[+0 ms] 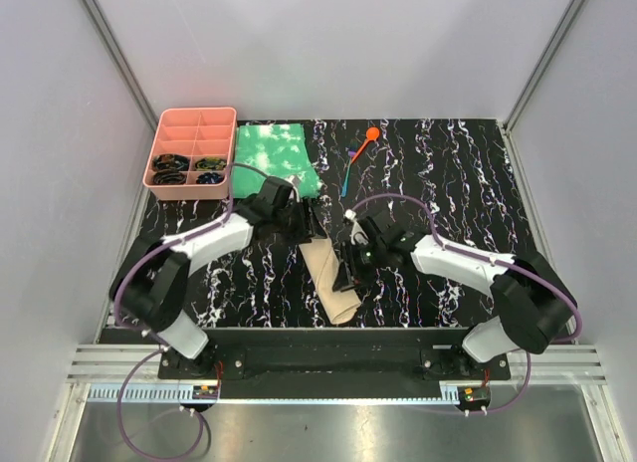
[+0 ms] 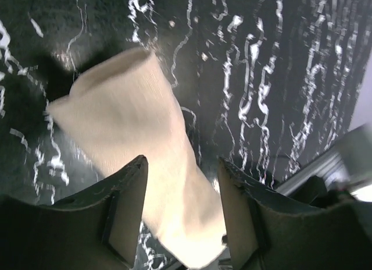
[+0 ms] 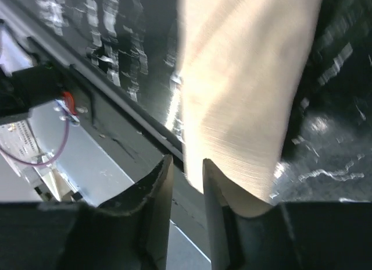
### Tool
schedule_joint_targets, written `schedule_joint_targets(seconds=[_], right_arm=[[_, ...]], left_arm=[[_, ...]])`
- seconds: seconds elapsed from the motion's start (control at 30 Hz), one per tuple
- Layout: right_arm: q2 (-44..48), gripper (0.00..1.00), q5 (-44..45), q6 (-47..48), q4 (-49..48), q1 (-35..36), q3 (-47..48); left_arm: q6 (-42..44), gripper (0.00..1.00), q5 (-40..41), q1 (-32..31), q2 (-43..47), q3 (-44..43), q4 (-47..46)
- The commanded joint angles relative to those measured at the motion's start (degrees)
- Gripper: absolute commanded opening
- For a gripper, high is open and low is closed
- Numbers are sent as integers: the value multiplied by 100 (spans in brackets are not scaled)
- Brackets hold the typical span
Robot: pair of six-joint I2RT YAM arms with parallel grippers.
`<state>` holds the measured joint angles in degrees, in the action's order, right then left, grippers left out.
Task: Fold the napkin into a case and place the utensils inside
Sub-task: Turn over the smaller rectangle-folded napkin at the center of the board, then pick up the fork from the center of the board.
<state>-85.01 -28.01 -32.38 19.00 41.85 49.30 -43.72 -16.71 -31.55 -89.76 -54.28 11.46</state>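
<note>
Napkin (image 1: pixel 330 280) folded long and narrow, slantwise on table (image 1: pixel 448 173) about midway along near edge; near end close to that edge, far end pointing toward green cloth (image 1: pixel 274 153). Left gripper (image 2: pixel 181 165) over far end, jaws released and wide, cloth showing in the gap beneath, nothing pinched. Right gripper (image 3: pixel 187 165) at napkin's right long edge, jaws parted only a little, not clenched; cloth edge just beside one finger, no grasp visible. Spoon (image 1: pixel 371 135) and blue utensil (image 1: pixel 345 178) well apart from napkin, toward far edge, right of green cloth; spoon head farthest out, handles close together, touching or not impossible to tell. Tray (image 1: pixel 157 148) at far left corner, just beside green cloth. Bare marbled surface across right half, from utensils to right edge, and along near edge left of napkin.
</note>
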Motion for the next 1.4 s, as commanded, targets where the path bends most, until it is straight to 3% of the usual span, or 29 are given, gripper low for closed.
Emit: schedule_joint_targets(seconds=[0.0,0.17,0.3,0.47,0.53,0.7,0.8,0.97,1.13,1.37], right_arm=[[-42,33,287,-410,-204,-18,-560],[-393,31,814,-225,296,-27,-571],[45,31,858,-251,525,-1,-430],[494,36,631,-312,737,104,105],[346,39,333,-391,335,209,133],[-366,44,-108,-743,-730,289,-420],[-202,52,119,-717,-662,263,-606],[406,70,926,-401,206,-579,324],[65,97,1946,-365,437,-1634,1605],[-2201,100,3334,135,1051,-2119,4427]], left_arm=[[57,54,80,17,-752,-503,-85],[381,50,316,70,-1439,-926,207],[716,49,467,88,-1502,-1374,813],[760,52,467,53,-711,-1269,989],[725,54,449,53,-317,-1129,989],[725,56,484,88,352,-892,1200],[751,61,650,105,1176,-577,1227],[699,65,933,105,1987,-145,1227],[734,68,792,53,2278,-126,1157],[892,69,564,-132,1918,-346,1104]])
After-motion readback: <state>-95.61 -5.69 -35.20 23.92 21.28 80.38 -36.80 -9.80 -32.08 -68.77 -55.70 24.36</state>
